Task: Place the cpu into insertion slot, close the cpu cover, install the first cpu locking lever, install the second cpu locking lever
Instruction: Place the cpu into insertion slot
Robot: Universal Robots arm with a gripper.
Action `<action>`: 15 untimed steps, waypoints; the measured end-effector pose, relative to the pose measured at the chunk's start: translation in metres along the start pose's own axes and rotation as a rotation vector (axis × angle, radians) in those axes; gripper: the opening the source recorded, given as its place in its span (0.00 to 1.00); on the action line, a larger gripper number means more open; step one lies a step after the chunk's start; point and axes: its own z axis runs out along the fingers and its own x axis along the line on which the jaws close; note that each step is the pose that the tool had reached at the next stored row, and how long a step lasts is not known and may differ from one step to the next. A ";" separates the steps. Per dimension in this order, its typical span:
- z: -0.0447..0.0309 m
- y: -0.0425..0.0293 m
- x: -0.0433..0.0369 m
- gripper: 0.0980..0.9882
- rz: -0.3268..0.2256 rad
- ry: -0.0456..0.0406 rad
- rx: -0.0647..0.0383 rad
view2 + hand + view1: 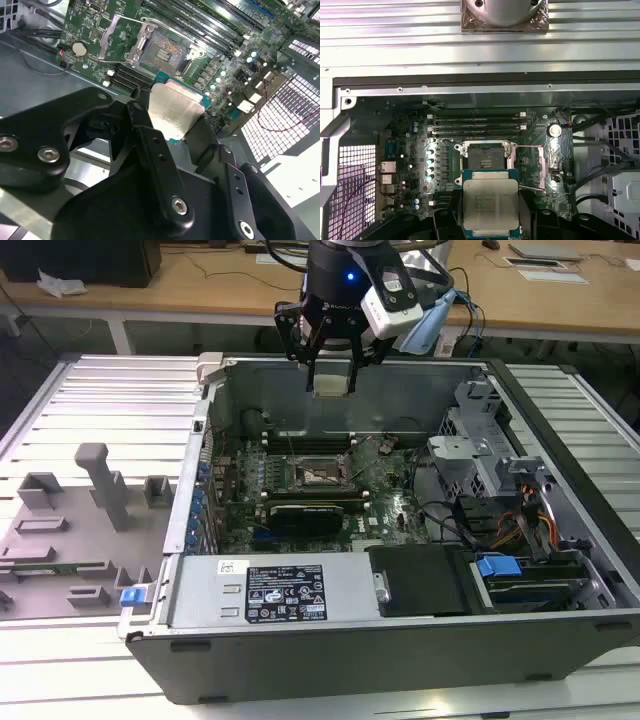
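My black hand [332, 378] points straight down, gripping the flat square silver-grey cpu [491, 205] high above the dark square insertion slot [485, 156] in the open grey case [400, 670].

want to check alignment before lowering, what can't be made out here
- cpu underside: faces away in both wrist views; the gripper covers two of its edges.
- insertion slot contacts: too small in the exterior view.
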 end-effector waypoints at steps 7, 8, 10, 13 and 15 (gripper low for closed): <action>0.0005 -0.0003 0.0001 0.49 0.000 0.0000 0.000; 0.0028 -0.0004 0.0000 0.49 0.000 0.0000 0.000; 0.0090 -0.0009 -0.0001 0.49 0.000 -0.0001 0.001; 0.0145 -0.0014 -0.0002 0.49 0.000 -0.0004 0.014; 0.0197 -0.0019 -0.0003 0.49 0.000 -0.0016 0.019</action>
